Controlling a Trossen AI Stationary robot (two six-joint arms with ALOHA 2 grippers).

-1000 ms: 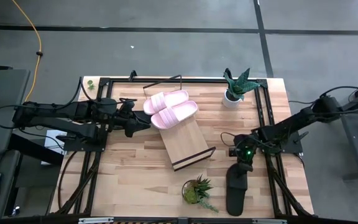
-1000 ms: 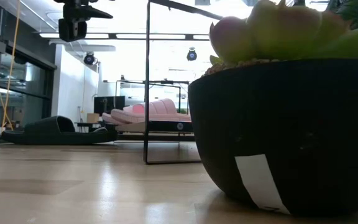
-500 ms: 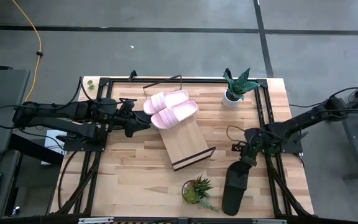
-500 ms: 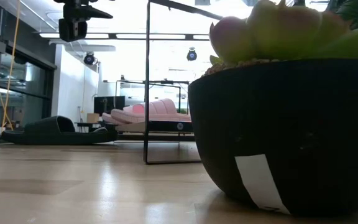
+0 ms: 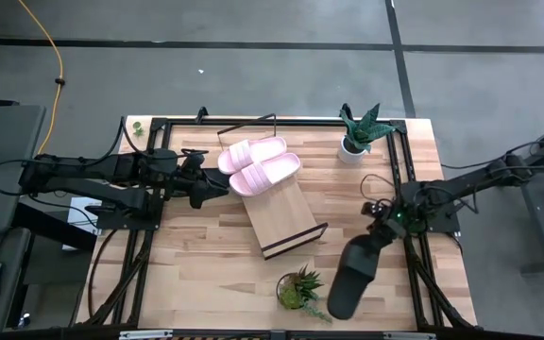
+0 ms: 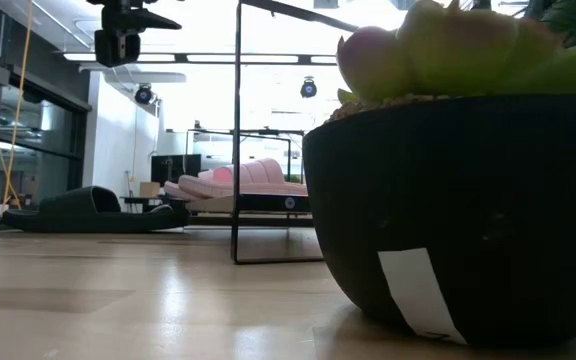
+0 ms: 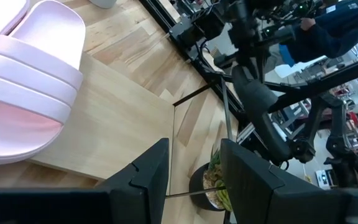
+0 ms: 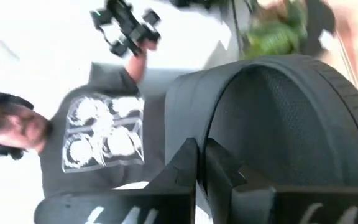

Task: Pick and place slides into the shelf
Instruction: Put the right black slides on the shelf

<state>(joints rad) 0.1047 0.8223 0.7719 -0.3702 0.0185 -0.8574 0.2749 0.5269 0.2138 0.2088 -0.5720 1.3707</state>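
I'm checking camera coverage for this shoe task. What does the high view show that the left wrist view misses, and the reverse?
Only the high view shows the left gripper beside the shelf, the white-potted plant, and the right gripper shut on a black slide. Only the left wrist view shows the room beyond the table. Both show the pink slides on the shelf and the dark-potted plant.

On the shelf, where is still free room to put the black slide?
The shelf's lower half is bare, from below the two pink slides down to its dark front lip. The upper half is crowded. The right pincer holds the black slide beside the small plant.
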